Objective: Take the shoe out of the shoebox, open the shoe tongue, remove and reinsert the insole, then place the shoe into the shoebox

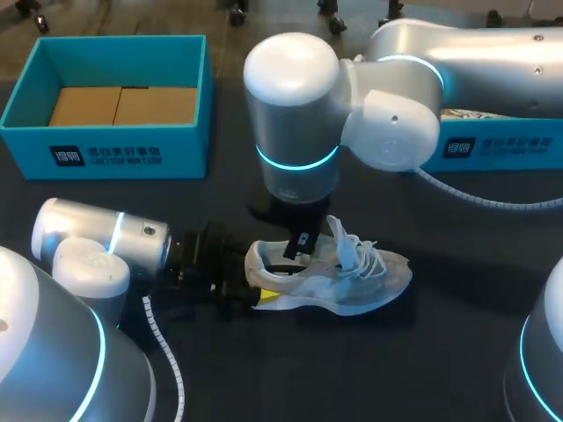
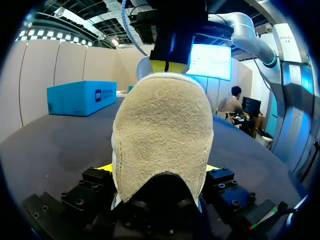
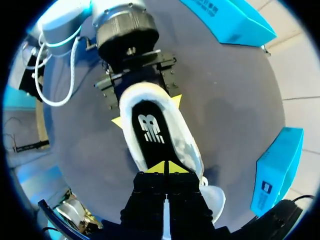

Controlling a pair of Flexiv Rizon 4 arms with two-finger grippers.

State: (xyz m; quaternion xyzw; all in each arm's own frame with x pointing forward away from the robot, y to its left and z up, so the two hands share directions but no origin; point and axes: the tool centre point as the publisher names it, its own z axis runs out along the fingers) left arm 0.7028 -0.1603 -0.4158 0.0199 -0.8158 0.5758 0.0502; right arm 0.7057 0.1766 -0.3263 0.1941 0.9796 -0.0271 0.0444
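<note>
1. Shoe (image 1: 343,277) lies on the dark table (image 1: 440,352) near the middle, sole down, toe toward my right, white laces (image 1: 361,251) loose over the top.
2. Left gripper (image 1: 255,290) comes in low from the left. It is clamped on the heel of the shoe, one yellow tip on each side.
3. Right gripper (image 1: 299,251) hangs straight down into the shoe opening. The bulky right arm (image 1: 295,114) above it hides the table behind the shoe.
4. Open blue shoebox (image 1: 106,149) sits at the far left, well apart from the shoe, brown cardboard (image 1: 123,105) on its floor. A second blue box (image 1: 501,148) stands at the far right, half hidden by the right arm.
5. Left wrist view only: suede heel fills the space between the fingers (image 2: 102,169). The right gripper's yellow tip shows just above the shoe collar.
6. Right wrist view only: dark insole (image 3: 150,130) lies inside the shoe. Right gripper (image 3: 165,167) has its tips pressed together at the forward end of the opening. I cannot tell whether they pinch anything. Left gripper's tips flank the heel.
</note>
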